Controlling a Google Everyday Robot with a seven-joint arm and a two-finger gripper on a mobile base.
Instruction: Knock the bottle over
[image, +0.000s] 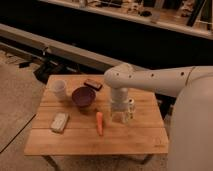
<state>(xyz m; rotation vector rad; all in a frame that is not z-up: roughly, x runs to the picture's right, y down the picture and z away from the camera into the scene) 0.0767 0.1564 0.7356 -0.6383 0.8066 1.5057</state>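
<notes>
The bottle (130, 110), small and clear with a white cap, stands upright on the right half of the wooden table (135, 137). My gripper (118, 118) hangs straight down from the white arm, right beside the bottle on its left. Its fingers hang well above the tabletop and are open, with nothing between them. The gripper's body hides part of the bottle's left side, and I cannot tell whether the two touch.
An orange carrot (99, 123) lies just left of the gripper. A dark purple bowl (83, 96), a white ribbed cup (59, 89), a small dark flat object (93, 84) and a pale sponge (60, 121) occupy the table's left half. A dark ledge runs behind.
</notes>
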